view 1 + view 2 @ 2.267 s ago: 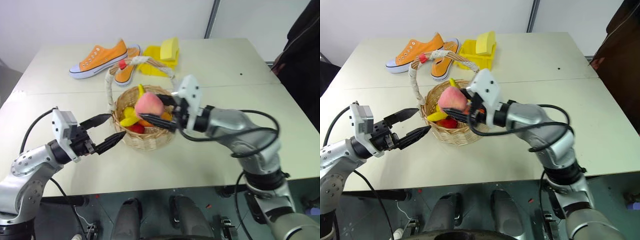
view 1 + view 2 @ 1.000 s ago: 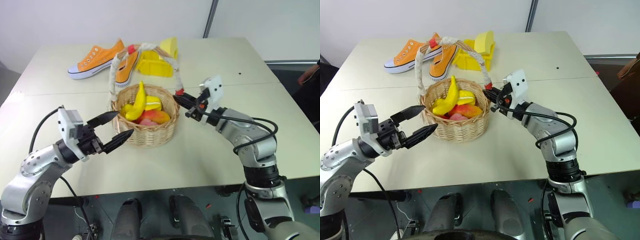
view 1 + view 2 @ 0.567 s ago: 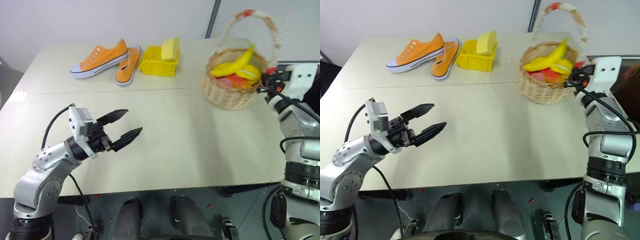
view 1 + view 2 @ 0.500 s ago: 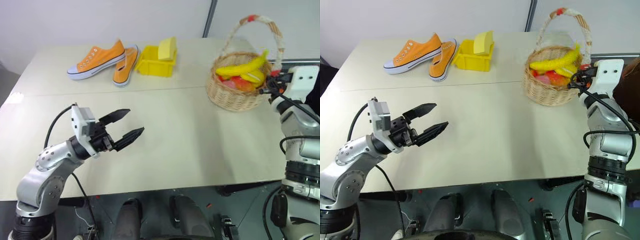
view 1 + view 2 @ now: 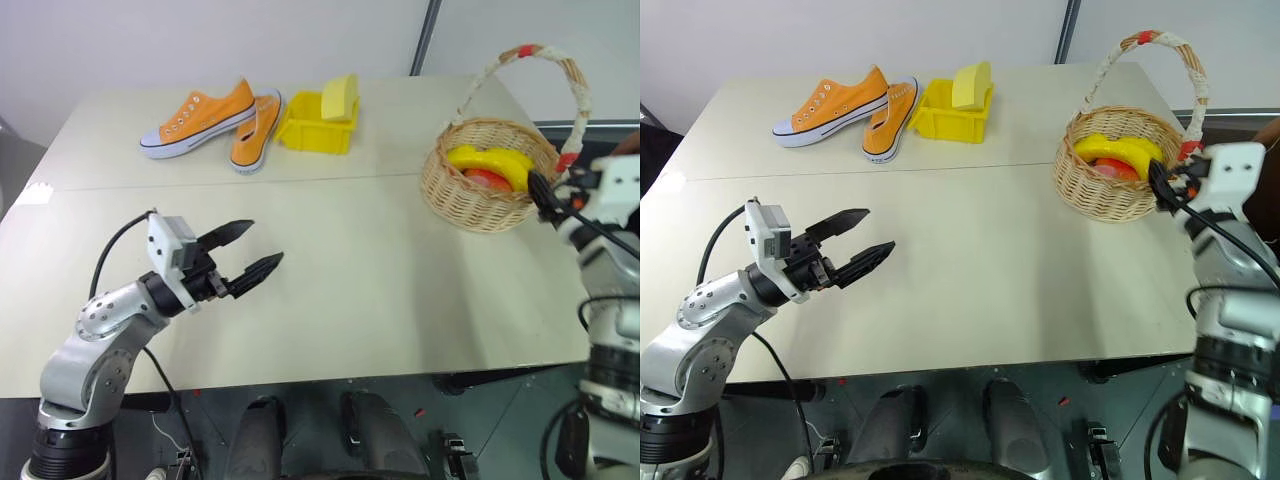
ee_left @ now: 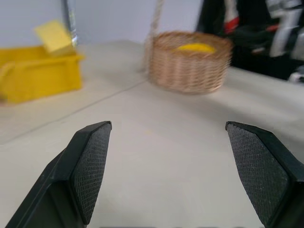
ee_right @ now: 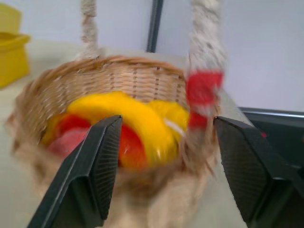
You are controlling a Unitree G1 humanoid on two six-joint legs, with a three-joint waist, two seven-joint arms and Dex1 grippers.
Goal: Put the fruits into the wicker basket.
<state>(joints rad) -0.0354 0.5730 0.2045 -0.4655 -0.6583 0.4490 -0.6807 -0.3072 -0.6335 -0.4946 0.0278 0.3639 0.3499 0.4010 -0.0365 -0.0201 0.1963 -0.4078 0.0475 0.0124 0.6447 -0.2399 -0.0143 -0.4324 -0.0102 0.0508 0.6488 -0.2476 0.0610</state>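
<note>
The basket (image 5: 1118, 165) stands upright at the right side of the table (image 5: 990, 270), near its right edge, with the fruits (image 5: 1116, 153) inside: a yellow banana (image 7: 137, 118) lies across the top of red and pink pieces. The white-wrapped handle (image 5: 1160, 60) arches over it, with red tape at its top and right end. The right gripper (image 7: 164, 166) sits just beside the basket's right rim, its fingers spread wide on either side of the taped handle end and holding nothing. The left gripper (image 5: 250, 255) hovers over the bare left part of the table, well apart from the basket, fingers wide and empty. At the far side lie two orange sneakers (image 5: 215, 120) and a yellow bin (image 5: 315, 125) holding a pale yellow block (image 5: 340, 97).
</note>
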